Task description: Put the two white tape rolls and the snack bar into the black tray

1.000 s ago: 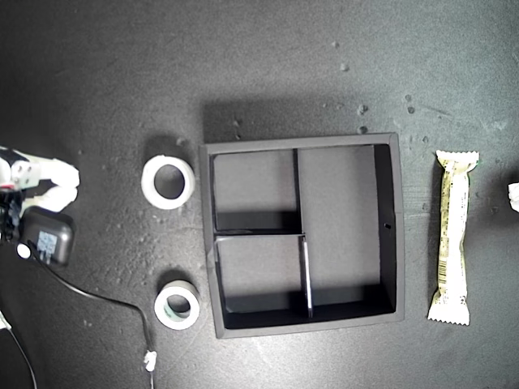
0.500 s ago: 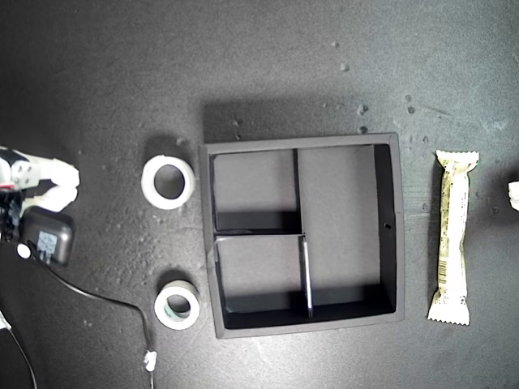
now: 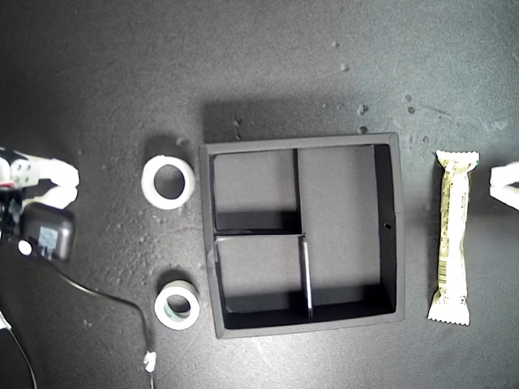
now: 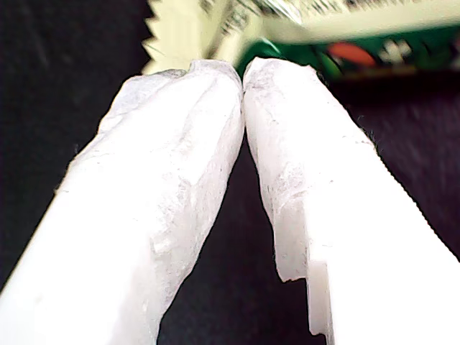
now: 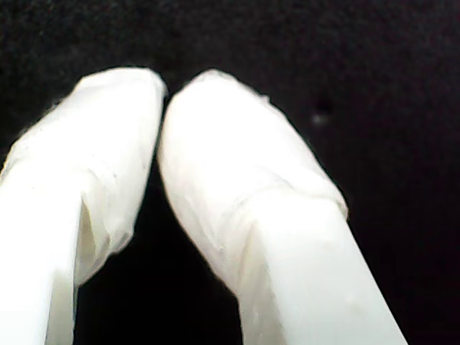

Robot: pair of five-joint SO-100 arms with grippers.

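My first pincer (image 3: 504, 185) has come further in from exterior view's right edge, now near snack bar (image 3: 453, 237). My second pincer (image 3: 58, 185) barely shifted.

First pincer (image 4: 243, 73): tips pressed together, holding nothing, close to bar's crimped end (image 4: 180, 32). Second pincer (image 5: 164, 97): tips touching, nothing between, only dark surface (image 5: 359, 57) under it.

Black tray (image 3: 391, 227) as landmark: bar lies on surface beside tray wall, on exterior view's right. Wide white tape roll (image 3: 169, 181) and smaller tape roll (image 3: 178, 305) lie on tray's other side. Nothing inside tray.
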